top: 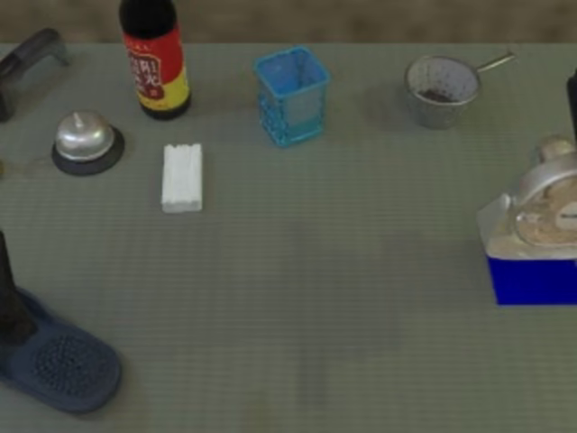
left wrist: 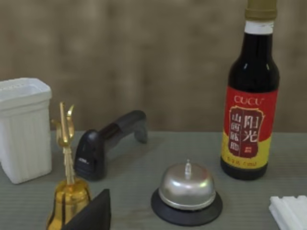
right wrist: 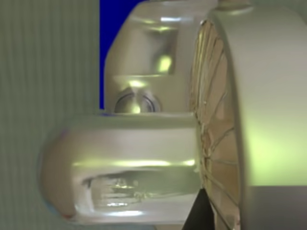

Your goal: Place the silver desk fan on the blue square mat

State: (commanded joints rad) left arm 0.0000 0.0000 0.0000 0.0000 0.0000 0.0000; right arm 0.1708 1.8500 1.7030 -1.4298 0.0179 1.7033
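Top view has the silver desk fan [top: 541, 212] held above the blue square mat [top: 534, 280], over its far part, way off to the right of the light-blue mesh cup [top: 291, 96]. Can't tell how the fingers of either gripper are set from these shots.

Soft, even light falls on the table [top: 315, 271]; shadows are faint. Greenish glare streaks the silver desk fan [right wrist: 144, 163], which looks blurred close up.

The silver desk fan [top: 544, 212] is held above the blue square mat [top: 534, 281] at the table's [top: 361, 271] right edge.
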